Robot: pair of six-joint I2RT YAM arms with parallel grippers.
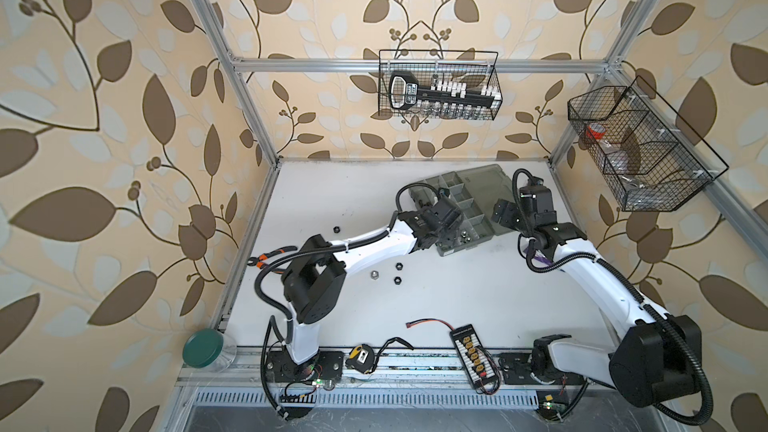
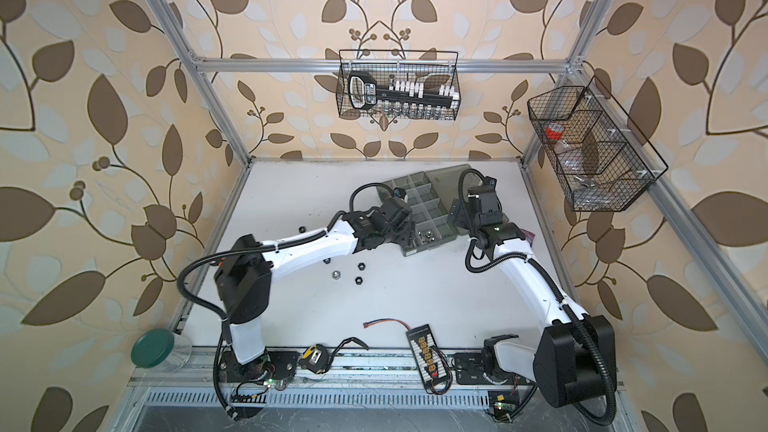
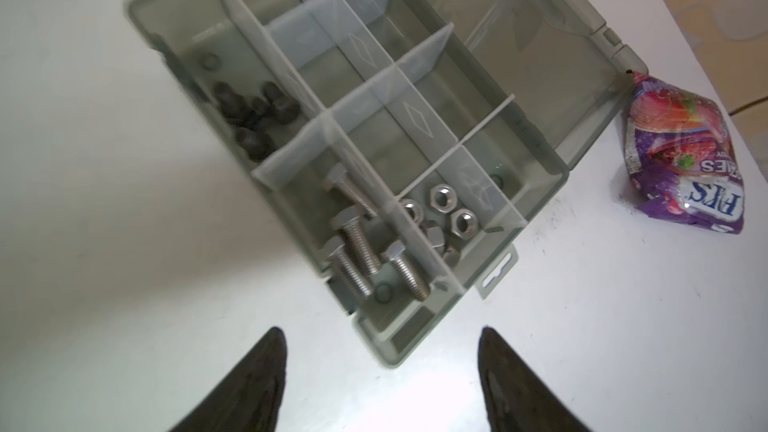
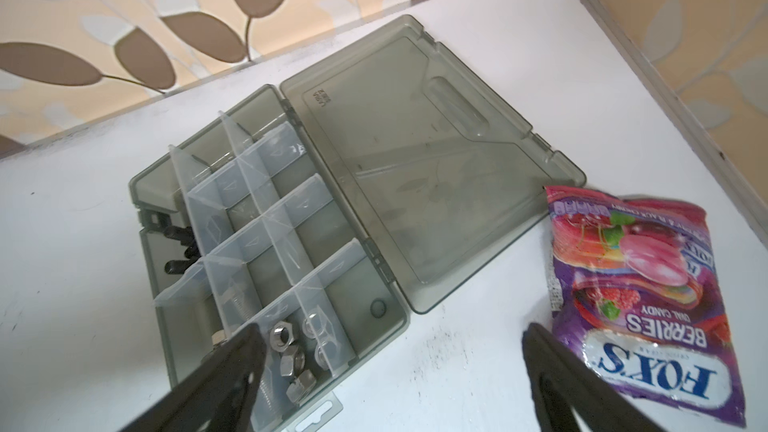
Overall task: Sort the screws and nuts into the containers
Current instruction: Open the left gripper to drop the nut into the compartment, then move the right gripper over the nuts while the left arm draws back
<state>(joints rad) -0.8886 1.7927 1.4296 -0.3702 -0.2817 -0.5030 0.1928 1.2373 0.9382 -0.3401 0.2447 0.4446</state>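
The open grey organizer case (image 1: 478, 191) lies at the back of the table, and its containers (image 3: 374, 89) are split by thin dividers. One holds silver screws (image 3: 361, 251), its neighbour silver nuts (image 3: 444, 205), and another black screws (image 3: 253, 110). Several loose nuts (image 1: 397, 280) lie on the table in front of the case, mostly black with one silver (image 1: 374, 274). My left gripper (image 3: 380, 330) hovers open and empty over the case's near corner. My right gripper (image 4: 392, 326) is open and empty, over the case's open lid.
A purple candy bag (image 4: 640, 297) lies right of the case lid (image 4: 415, 168). Pliers (image 1: 266, 257) sit at the left edge. A tape measure (image 1: 360, 354), a connector board (image 1: 473, 353) and a green-lidded jar (image 1: 203, 347) line the front. Wire baskets (image 1: 438, 85) hang above.
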